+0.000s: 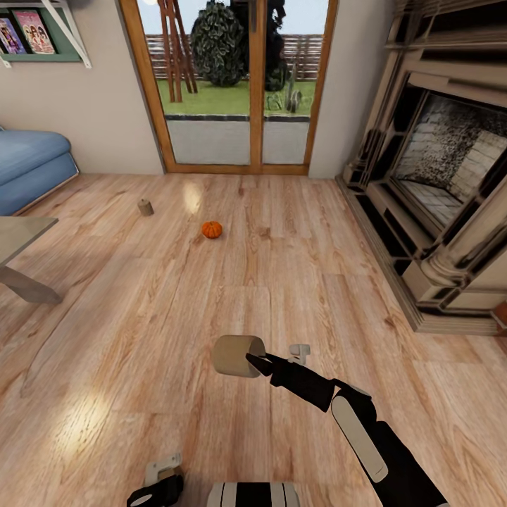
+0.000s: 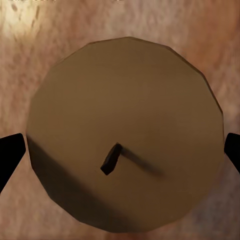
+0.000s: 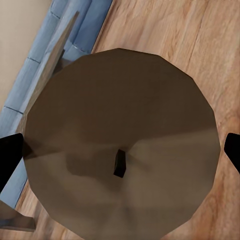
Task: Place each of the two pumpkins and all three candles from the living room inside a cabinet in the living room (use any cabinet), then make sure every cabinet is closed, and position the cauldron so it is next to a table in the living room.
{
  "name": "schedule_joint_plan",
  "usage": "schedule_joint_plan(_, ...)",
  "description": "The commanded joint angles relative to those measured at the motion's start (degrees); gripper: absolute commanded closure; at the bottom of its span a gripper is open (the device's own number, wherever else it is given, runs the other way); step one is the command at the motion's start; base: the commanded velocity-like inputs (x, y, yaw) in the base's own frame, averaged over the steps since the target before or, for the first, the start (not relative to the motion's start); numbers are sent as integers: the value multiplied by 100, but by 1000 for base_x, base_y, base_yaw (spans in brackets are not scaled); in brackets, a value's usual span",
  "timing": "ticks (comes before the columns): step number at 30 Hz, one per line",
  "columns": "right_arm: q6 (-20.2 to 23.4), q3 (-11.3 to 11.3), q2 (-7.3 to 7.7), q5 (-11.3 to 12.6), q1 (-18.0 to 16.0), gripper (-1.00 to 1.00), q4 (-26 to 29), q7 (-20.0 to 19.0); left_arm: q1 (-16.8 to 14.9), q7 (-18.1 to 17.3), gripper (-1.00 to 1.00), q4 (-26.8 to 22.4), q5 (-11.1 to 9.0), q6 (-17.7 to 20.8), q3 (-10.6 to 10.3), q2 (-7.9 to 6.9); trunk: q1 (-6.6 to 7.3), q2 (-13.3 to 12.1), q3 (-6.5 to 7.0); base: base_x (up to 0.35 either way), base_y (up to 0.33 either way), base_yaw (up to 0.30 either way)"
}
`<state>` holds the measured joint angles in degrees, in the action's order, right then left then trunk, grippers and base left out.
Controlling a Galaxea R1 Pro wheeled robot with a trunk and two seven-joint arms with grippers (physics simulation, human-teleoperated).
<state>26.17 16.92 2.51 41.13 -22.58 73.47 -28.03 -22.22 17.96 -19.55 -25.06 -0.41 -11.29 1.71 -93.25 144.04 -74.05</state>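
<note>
Home living room: fireplace (image 1: 451,162), blue sofa (image 1: 32,165), garden doors (image 1: 239,84).

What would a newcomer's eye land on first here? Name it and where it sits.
First, the tan candle gripped by the right gripper low in the middle of the head view. Next, the bright orange pumpkin alone on the wooden floor further ahead, with another candle standing to its left. The big stone fireplace fills the right side.
</note>
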Motion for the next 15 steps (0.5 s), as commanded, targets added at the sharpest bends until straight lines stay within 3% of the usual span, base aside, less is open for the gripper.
schedule_joint_plan(1,36,4,4,53,-5,100,4,8,-2,41,-100,-5,-50,-4,-49,-4,1,1,-4,56,0,0)
schedule_joint_plan(15,37,4,4,61,-3,100,5,8,-2,41,-100,-5,-86,-11,-40,-12,1,1,-4,8,0,0)
